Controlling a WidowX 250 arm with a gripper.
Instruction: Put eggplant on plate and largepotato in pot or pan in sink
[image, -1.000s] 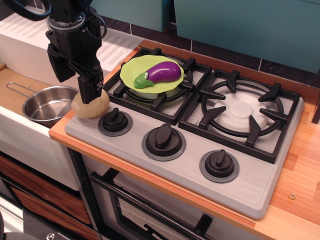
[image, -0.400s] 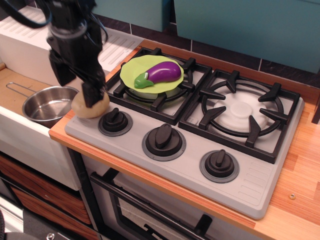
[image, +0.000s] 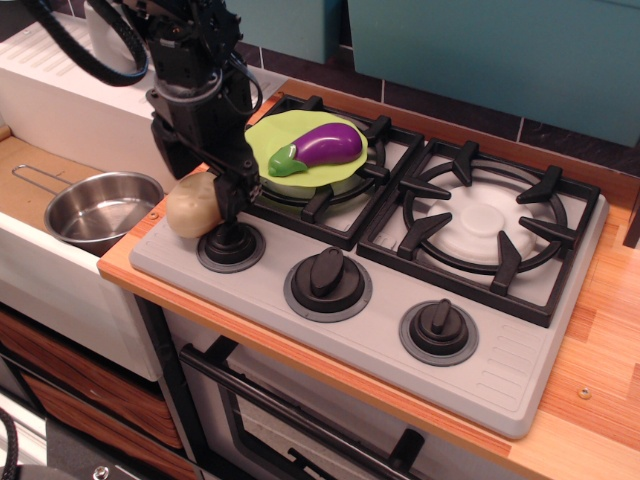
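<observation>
The eggplant (image: 318, 147) lies on its side in the middle of the plate (image: 262, 142), green cap toward the counter's left end, and the plate sits on the grate of the back-left burner (image: 318, 188), so I judge that half of the job done and leave it alone. What I care about is the largepotato (image: 193, 205): it rests at the front-left corner of the grey stovetop (image: 500, 370), close to the left edge of the wooden counter (image: 600, 330), with the pot or pan (image: 98, 208) just past that edge and lower down in the sink (image: 40, 260). The pan sits upright with its wire handle pointing toward the left, and nothing is in it, so the potato only needs a short trip leftward and down. My tool (image: 222, 190) hangs over that same corner, at the potato's right side and right above the leftmost black knob (image: 230, 243). One dark finger (image: 232, 198) runs down against the potato's right flank and appears to touch it; the other finger is hidden behind my own body and the potato, so I cannot tell whether the fingers are spread around it, pinching it, or merely leaning on it. The potato looks tipped up a little rather than lying flat, which may mean I am pressing its side, but that is a guess. If I have no real hold, the smooth oval could roll off the corner.
</observation>
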